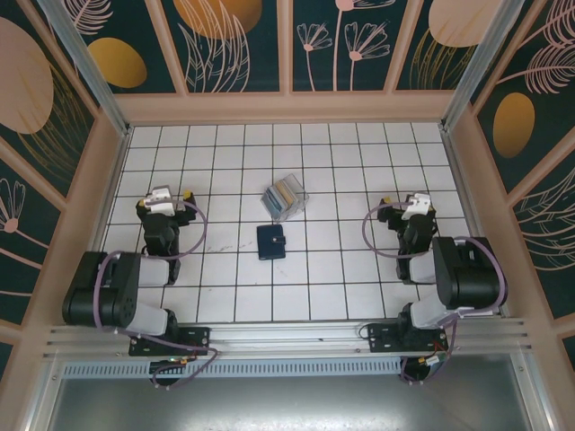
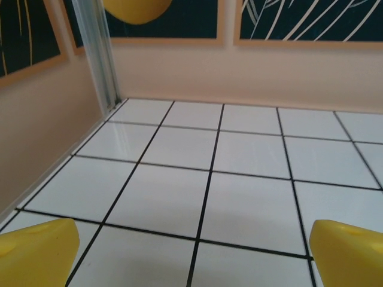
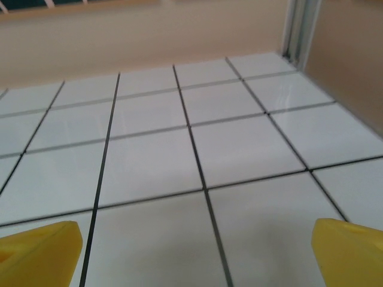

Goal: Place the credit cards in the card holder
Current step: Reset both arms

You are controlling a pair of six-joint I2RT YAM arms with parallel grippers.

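Left gripper point(image 2: 191, 263) spread wide, its yellow fingers point(image 2: 37, 254) at the lower corners of the wrist view, nothing between them but white tiles point(image 2: 245, 203); right gripper point(image 3: 194, 257) spread just as wide and empty, low over the tiles. From above, the left gripper sits at the left side and the right gripper at the right, both well apart from the middle. There the navy holder point(image 1: 270, 241) lies flat and folded; the cards point(image 1: 285, 197) stand in a clear rack point(image 1: 294, 215) near it, toward the back wall, not touching it.
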